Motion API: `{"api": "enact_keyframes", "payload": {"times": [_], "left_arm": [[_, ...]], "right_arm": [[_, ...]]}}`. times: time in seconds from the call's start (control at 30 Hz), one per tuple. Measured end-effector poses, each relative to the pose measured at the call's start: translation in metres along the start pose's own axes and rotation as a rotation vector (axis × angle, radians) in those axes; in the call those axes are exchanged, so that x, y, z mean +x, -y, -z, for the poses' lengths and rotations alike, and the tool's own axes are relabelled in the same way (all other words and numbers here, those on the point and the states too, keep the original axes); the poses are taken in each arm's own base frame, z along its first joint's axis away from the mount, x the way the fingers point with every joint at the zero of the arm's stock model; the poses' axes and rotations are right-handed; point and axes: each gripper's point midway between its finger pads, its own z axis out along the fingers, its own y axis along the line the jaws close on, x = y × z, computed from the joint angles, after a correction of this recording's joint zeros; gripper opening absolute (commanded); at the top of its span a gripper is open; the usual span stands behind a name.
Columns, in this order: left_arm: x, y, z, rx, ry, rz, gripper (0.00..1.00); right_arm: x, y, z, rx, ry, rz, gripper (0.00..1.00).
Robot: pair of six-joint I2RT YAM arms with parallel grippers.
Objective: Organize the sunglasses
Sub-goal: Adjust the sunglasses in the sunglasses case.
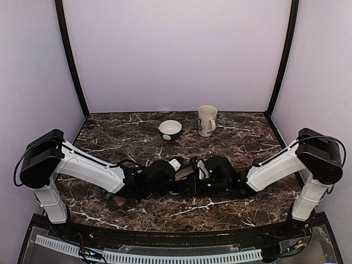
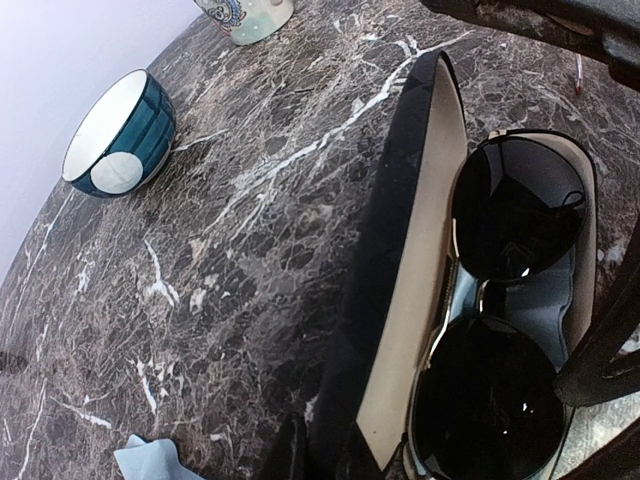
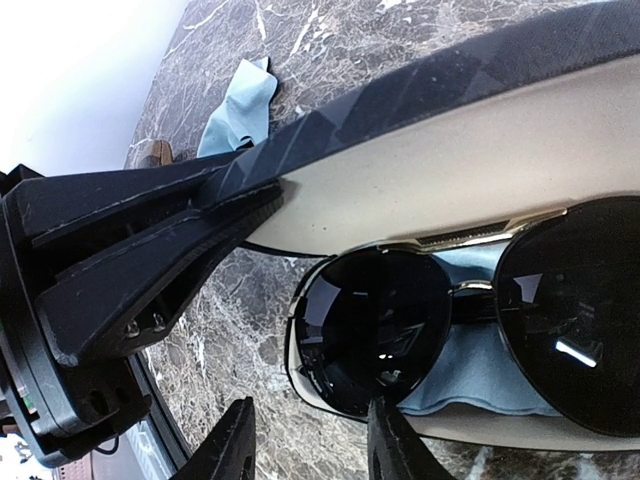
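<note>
Your small wire-framed sunglasses (image 3: 375, 325) with dark teardrop lenses already lie inside the open black checkered case (image 2: 420, 280). They rest lenses up on a pale blue cloth (image 3: 470, 370) in its cream-lined base. The left claw (image 3: 255, 190) is pressed together on the edge of the raised lid (image 3: 420, 95), holding it up over the dark marble tabletop (image 2: 250, 250). The right claw (image 3: 312, 410) hangs partly spread over the near end of the base, one finger outside the rim and one above a lens. Nothing is pinched between them as far as you can see.

By the look of it, the placing step is done and closing comes next. Lift the right claw out of the case first, since that inner finger sits in the lid's path. Then swing the lid down with the left claw, checking that the frame sits below the rim so nothing gets nipped.
</note>
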Motion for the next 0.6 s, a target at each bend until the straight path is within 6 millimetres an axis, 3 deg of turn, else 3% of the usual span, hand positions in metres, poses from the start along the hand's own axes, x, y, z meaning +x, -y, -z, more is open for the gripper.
{"api": "enact_keyframes", "payload": {"times": [0.6], "left_arm": [[0.0001, 0.0, 0.0, 0.0, 0.0, 0.0, 0.0]], "right_arm": [[-0.0023, -0.0013, -0.0044, -0.012, 0.011, 0.003, 0.39]]}}
